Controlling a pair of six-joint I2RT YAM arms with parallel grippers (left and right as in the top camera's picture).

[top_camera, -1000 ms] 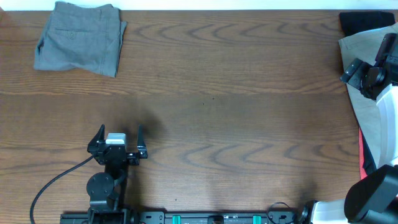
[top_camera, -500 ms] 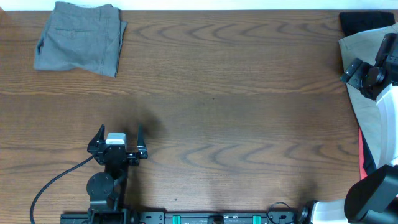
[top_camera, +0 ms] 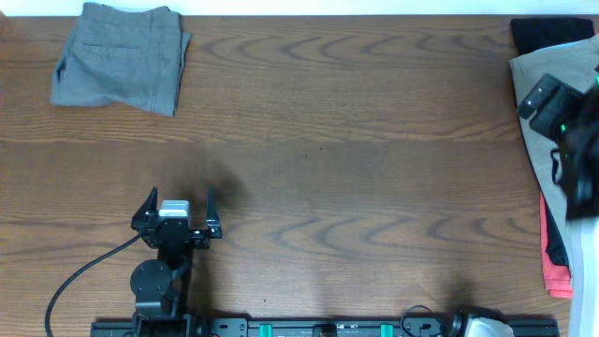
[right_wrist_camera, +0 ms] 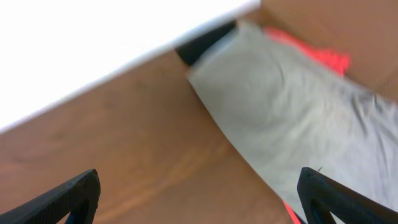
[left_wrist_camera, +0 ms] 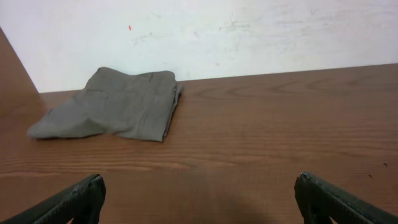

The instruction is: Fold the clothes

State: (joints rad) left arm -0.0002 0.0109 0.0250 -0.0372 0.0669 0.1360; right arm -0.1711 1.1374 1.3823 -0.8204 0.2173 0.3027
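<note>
Shorts, mid-grey cloth, folded into a compact rectangle [top_camera: 117,56]: they lie at the far left corner of the brown wood-grain table [top_camera: 356,168], back pocket facing up, flat on the surface, well apart from both arms.

Left gripper [top_camera: 180,197]: low over the near left part of the table, pointed at the grey shorts. Its jaws are spread wide and hold nothing. A black cable [top_camera: 75,276] loops off from beside the gripper.

Right gripper [right_wrist_camera: 199,186]: at the table's right edge, above the garment pile and blurred in the overhead view. The wrist view shows both fingers splayed apart with nothing between them.

Beige cloth piece [right_wrist_camera: 292,118]: spread along the right edge.

Black cloth piece [top_camera: 547,33]: at the far right corner, partly under the beige one.

Red cloth piece [top_camera: 554,271]: shows from beneath the beige one, nearer the robot.
</note>
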